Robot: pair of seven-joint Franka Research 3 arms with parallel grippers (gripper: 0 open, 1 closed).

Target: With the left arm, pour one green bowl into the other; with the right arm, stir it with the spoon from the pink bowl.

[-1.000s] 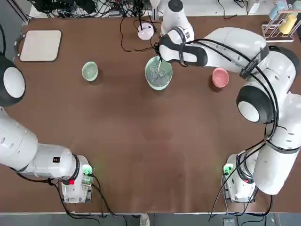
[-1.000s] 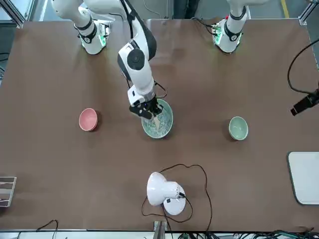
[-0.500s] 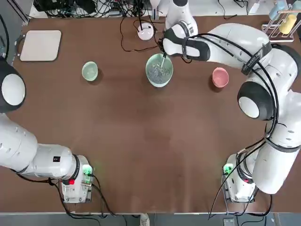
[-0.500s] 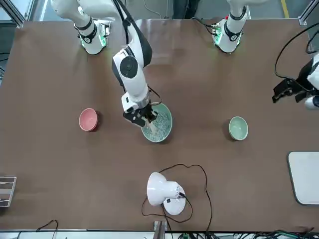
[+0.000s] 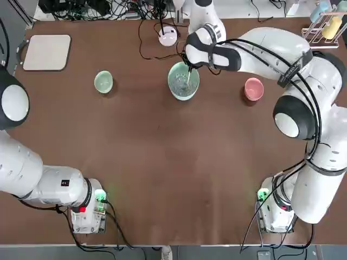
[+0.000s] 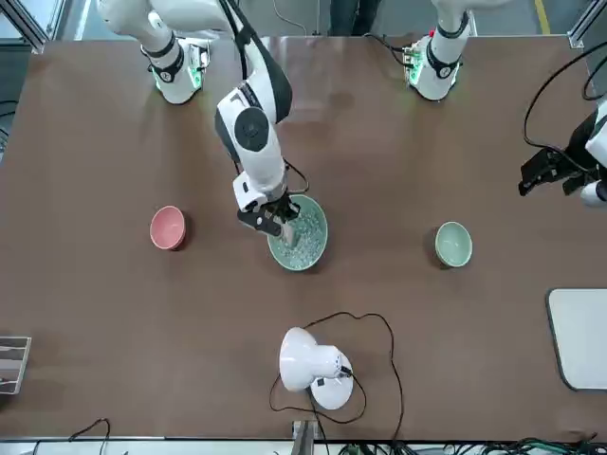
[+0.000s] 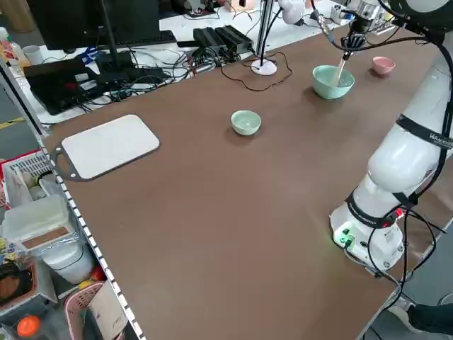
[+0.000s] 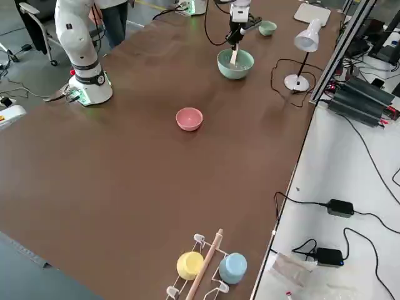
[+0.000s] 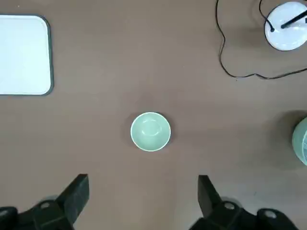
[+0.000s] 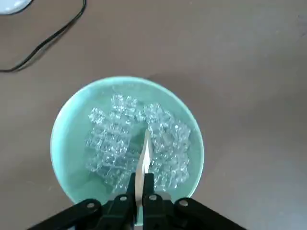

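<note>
Shifted slightly, the right pincer [image 10: 139,184] hovers over ice-like cubes [image 10: 165,143].

Bare tabletop [image 5: 146,162] runs wide between the two arm bases; the small sage-green bowl [image 5: 103,82] has open table toward the left gripper [image 9: 144,199], with the white tray [image 5: 47,52] beyond it; the right gripper [image 10: 140,184] and wooden spoon [image 10: 144,167] block the space over the large mint-green bowl [image 5: 183,81]; the lamp [image 6: 315,365] and its looping cable [image 6: 395,360] obstruct the far side.

no readable text, labels or signs (anywhere)
</note>
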